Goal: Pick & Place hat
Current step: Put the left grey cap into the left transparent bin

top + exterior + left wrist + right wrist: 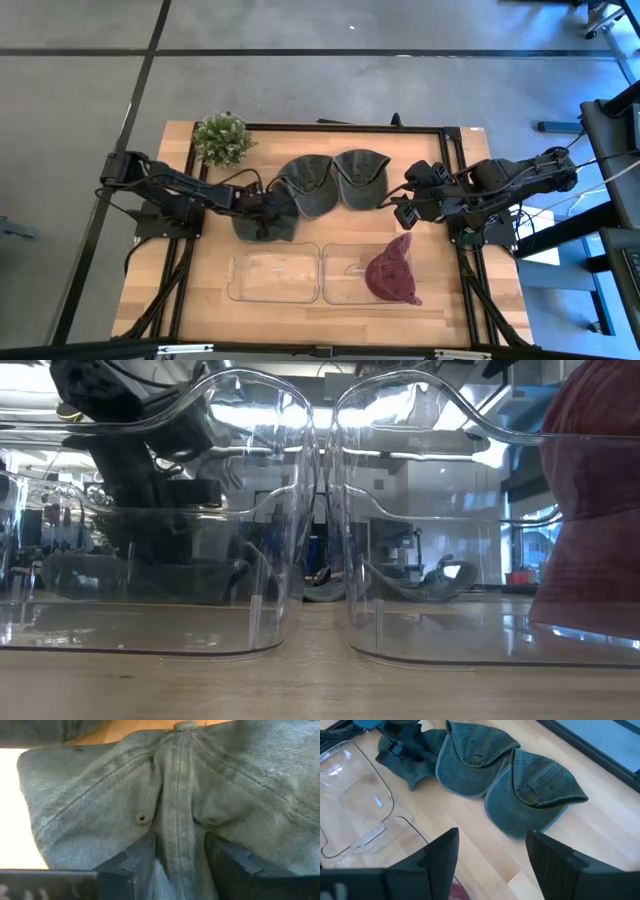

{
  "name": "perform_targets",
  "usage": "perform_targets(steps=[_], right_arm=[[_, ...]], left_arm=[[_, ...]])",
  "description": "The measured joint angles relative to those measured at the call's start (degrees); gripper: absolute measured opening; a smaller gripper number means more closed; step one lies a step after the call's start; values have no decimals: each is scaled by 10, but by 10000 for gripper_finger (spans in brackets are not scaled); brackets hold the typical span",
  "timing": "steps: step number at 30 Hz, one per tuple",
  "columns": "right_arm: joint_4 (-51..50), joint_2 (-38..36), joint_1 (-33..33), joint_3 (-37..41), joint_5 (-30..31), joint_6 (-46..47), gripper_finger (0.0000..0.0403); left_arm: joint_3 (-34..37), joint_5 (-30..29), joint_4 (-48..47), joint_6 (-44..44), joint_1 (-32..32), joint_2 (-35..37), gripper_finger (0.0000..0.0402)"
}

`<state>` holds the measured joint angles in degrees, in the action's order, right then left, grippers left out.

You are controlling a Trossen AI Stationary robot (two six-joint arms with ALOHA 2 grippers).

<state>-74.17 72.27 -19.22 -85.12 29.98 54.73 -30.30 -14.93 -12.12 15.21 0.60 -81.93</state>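
Three green caps point(318, 184), one maroon cap point(392, 272); left end effector point(268, 213) pinches one, right end effector point(403, 206) gapes.

two dark jointed arms with black cables, each pincer point(492, 855) with blocky dark fingers point(131, 862)

- Wooden table point(200, 290), black-framed.
- Three green caps: one point(262, 222) pinched between left fingers point(132, 865); two point(308, 183) point(360, 176) ahead of right fingers point(440, 852).
- Two clear trays point(273, 277) point(345, 272).
- Potted plant point(222, 138).
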Motion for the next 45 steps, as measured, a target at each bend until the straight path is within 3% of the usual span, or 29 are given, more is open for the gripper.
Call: perform_targets(steps=[13, 20, 26, 33, 37, 41, 45], right_arm=[[0, 0, 0, 0, 0, -29, 232], [-2, 0, 0, 0, 0, -41, 232], [-3, 0, 0, 0, 0, -42, 232], [-4, 0, 0, 0, 0, -44, 232], [-4, 0, 0, 0, 1, -44, 232], [-3, 0, 0, 0, 5, -44, 232], [0, 0, 0, 1, 6, -38, 232]], left_arm=[[2, 15, 17, -25, 0, -1, 9], [-17, 29, -18, -29, 0, 29, 5], [-100, 20, -114, -40, 0, 107, 4], [-206, -39, -180, -61, 15, 199, 4], [-250, -53, -148, -43, 40, 232, 3], [-258, -61, -31, -55, 105, 243, 3], [-259, -150, 81, -94, 209, 225, 3]])
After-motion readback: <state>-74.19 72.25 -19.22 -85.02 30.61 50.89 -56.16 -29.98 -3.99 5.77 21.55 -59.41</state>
